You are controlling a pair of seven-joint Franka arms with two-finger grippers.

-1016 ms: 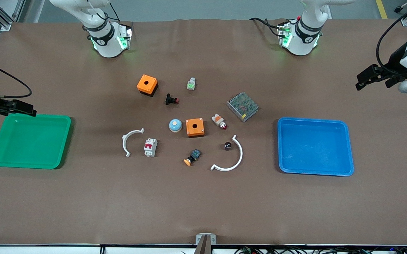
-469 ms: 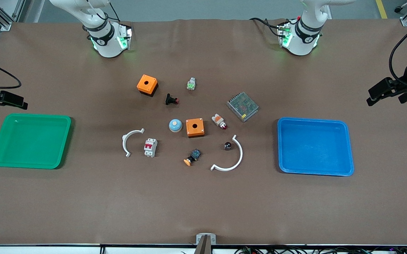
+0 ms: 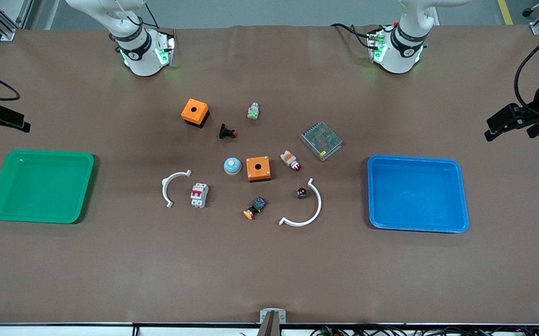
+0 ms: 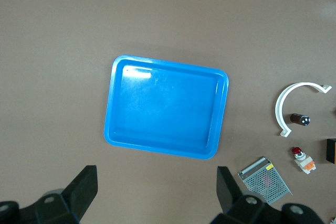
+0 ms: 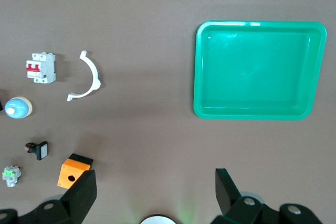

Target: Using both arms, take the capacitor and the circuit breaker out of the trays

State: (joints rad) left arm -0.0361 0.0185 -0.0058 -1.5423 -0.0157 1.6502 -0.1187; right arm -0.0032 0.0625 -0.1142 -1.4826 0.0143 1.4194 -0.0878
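Note:
The capacitor [image 3: 301, 192], a tiny dark cylinder with a shiny end, lies inside a white curved piece [image 3: 309, 212]; it also shows in the left wrist view [image 4: 301, 119]. The breaker [image 3: 199, 194], white-grey with red levers, lies beside another white curved piece [image 3: 172, 186]; it also shows in the right wrist view [image 5: 41, 68]. My left gripper [image 3: 496, 127] [image 4: 156, 192] is open and empty, high over the table's left-arm end by the blue tray [image 3: 416, 193]. My right gripper [image 3: 10, 122] [image 5: 156, 190] is open and empty, high over the right-arm end by the green tray [image 3: 40, 186].
Mid-table lie two orange boxes [image 3: 195, 112] [image 3: 258, 168], a black push button with a red tip [image 3: 227, 132], a blue dome [image 3: 232, 165], a white-orange part [image 3: 290, 160], a mesh-covered metal unit [image 3: 321, 140], a black-blue button with an orange cap [image 3: 254, 208] and a small green-white part [image 3: 252, 111]. Both trays are empty.
Both grippers have drawn outward toward the table's ends; the right one has left the green tray's corner. Nothing on the table has moved.

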